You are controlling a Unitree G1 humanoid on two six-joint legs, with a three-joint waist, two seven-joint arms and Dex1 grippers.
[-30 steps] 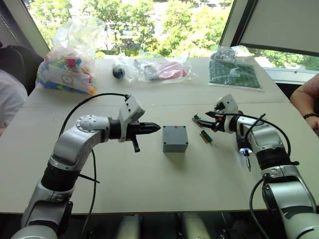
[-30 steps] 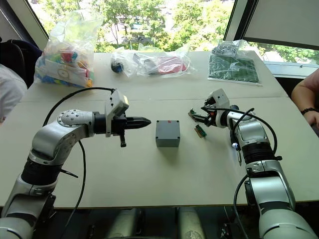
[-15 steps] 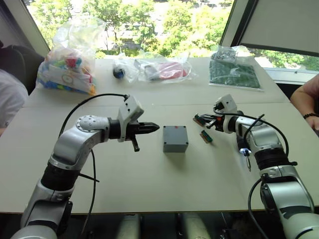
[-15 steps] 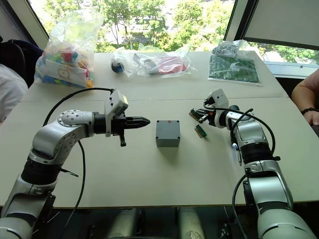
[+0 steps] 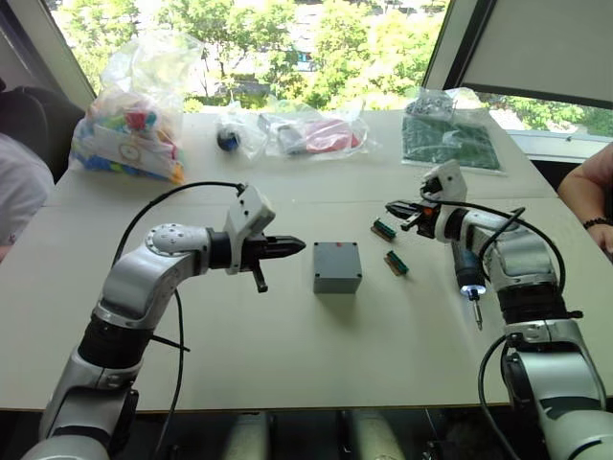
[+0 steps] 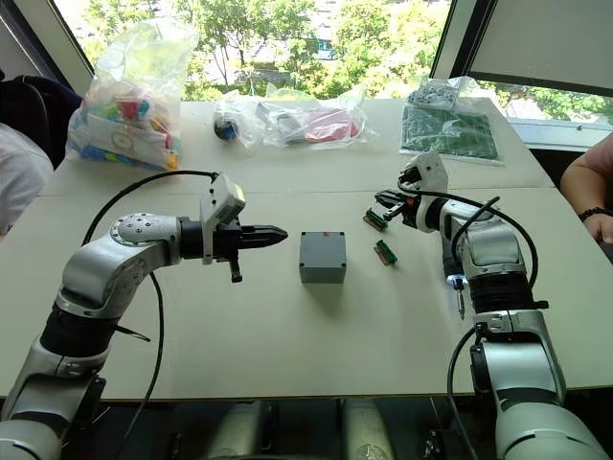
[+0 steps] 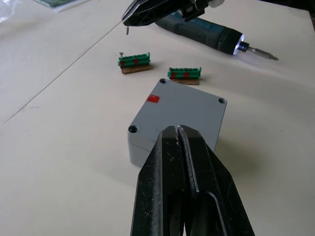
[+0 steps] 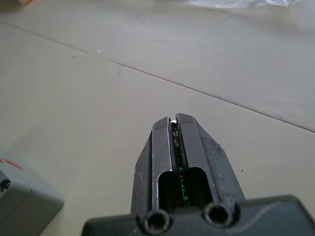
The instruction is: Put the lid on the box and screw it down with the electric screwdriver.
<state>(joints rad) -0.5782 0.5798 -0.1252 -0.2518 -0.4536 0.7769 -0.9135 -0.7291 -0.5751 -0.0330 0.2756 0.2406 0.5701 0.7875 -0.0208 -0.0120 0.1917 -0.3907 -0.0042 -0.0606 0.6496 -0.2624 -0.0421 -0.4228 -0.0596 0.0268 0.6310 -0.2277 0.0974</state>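
Observation:
The grey box (image 5: 337, 268) stands at the table's middle with the lid (image 7: 182, 105) on top, corner screw holes showing and a red mark at one edge. My left gripper (image 5: 297, 246) is shut and empty, pointing at the box from its left, a short gap away. My right gripper (image 5: 395, 209) hovers to the right of the box, above a green terminal block (image 5: 383, 228), shut on a tiny screw (image 7: 127, 30) at its tips. The electric screwdriver (image 5: 466, 273) lies on the table under my right forearm, its tip light on and its bit towards me.
A second green terminal block (image 5: 397, 263) lies between box and screwdriver. Plastic bags (image 5: 129, 115) (image 5: 306, 134) and a bagged green board (image 5: 455, 139) line the far edge. A person sits at the left (image 5: 14, 182), and an arm (image 5: 589, 196) rests at the right.
My right gripper shut at the green terminal block, then lifted up and slightly right with a small screw in its tips. The left arm and the box stayed put.

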